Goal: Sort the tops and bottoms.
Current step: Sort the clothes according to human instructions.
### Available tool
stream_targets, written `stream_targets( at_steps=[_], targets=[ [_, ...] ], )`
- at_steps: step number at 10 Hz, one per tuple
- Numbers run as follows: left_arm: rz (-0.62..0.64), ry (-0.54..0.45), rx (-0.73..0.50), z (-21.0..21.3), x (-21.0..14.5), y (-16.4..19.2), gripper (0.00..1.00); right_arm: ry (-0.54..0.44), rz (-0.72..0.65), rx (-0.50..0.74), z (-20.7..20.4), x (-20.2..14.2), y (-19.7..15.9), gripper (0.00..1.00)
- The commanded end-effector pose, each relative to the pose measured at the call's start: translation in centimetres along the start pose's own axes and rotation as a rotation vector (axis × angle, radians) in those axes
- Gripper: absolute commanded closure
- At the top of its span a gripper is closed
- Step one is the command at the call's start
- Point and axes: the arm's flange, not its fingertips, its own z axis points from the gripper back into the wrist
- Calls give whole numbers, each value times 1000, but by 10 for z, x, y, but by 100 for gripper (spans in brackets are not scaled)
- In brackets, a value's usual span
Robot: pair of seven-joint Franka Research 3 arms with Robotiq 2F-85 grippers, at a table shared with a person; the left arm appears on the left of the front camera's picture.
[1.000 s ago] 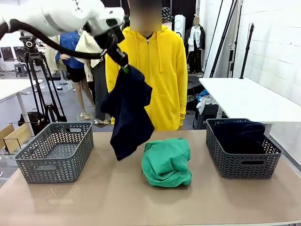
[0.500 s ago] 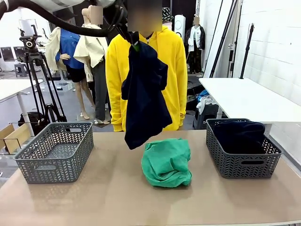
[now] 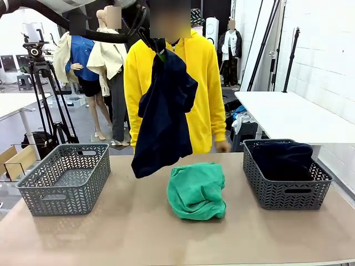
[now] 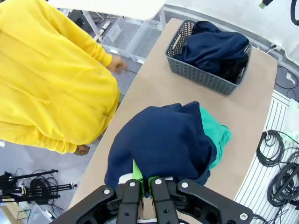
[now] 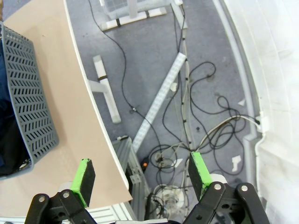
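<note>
– Four garments are counted. How much is judged sorted?

– One dark navy garment [image 3: 280,158] and a black one are seen lying in the grey basket [image 3: 285,195] to the robot's right of the green garment [image 3: 197,189]. That much is taken as done. The green garment is left bunched on the worktop [image 3: 138,233], not yet sorted. In the other grey basket [image 3: 65,178], to the left of the green garment, nothing is seen.

– And the fourth?

– A navy garment [image 3: 163,111] is held in the air, above the green garment and a little to its left, in front of a person in a yellow hoodie [image 3: 208,83]. It is pinched at its top by the left fingers [image 4: 136,171], which are closed tight on a fold of the cloth.

– Its lie?

– The long axis is noted as near vertical: the pinched end points up, the loose end hangs down and trails toward the left basket. The lower tip appears clear of the worktop. From the left wrist, most of the green garment is covered by it.

– The right fingers [image 5: 85,175]?

– They are spread wide with nothing between them, well off to the right of the green garment, past the worktop's edge, over floor cables [image 5: 187,116].

– Remaining?

– Two placements are judged outstanding: the hanging garment, then the green one.
</note>
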Motion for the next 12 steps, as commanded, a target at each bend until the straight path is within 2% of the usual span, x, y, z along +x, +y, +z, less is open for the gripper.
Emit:
stream_targets(
  at_steps=[1, 12],
  targets=[
    [-4, -5, 15, 2, 3, 2, 100, 1, 13, 0, -1, -1, -1, 0],
    [-4, -5, 15, 2, 3, 2, 100, 1, 13, 0, -1, -1, -1, 0]
  ],
)
